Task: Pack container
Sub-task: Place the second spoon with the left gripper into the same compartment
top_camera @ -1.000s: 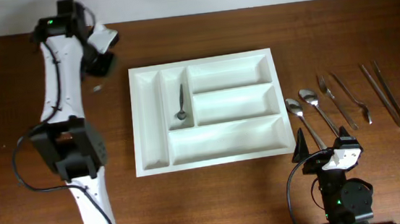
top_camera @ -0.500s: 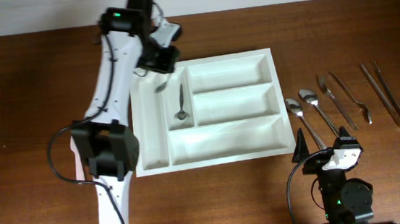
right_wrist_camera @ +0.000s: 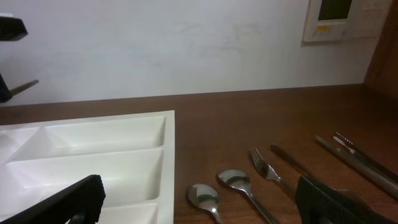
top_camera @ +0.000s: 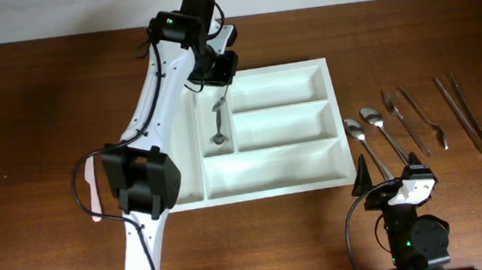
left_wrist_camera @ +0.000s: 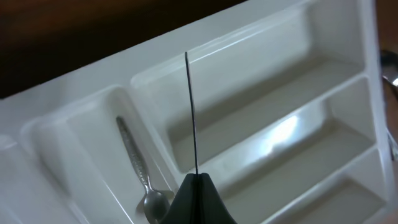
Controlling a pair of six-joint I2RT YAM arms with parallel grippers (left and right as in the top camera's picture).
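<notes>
- Left end effector (left_wrist_camera: 196, 190), clamped on a thin utensil (left_wrist_camera: 189, 106), hangs over the 11 o'clock edge of the container (top_camera: 279, 168), which sits mid-desk
- Best to align the utensil with the narrow slot beside the spoon (left_wrist_camera: 133, 155), lower it, then release
- Right end effector (right_wrist_camera: 200, 202) sits wide and empty at 5 o'clock

Behind the left pincer (top_camera: 220, 79): white links (top_camera: 162, 81), black joint housings (top_camera: 144, 178), green light (top_camera: 167, 21), looped black cable (top_camera: 77, 180). Behind the right pincer (right_wrist_camera: 199, 190): black base (top_camera: 425, 239), small green lamp (top_camera: 397, 245).

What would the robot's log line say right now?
left gripper: shut on thin utensil, over tray | right gripper: open, holding nothing | spoon: in tray
</notes>
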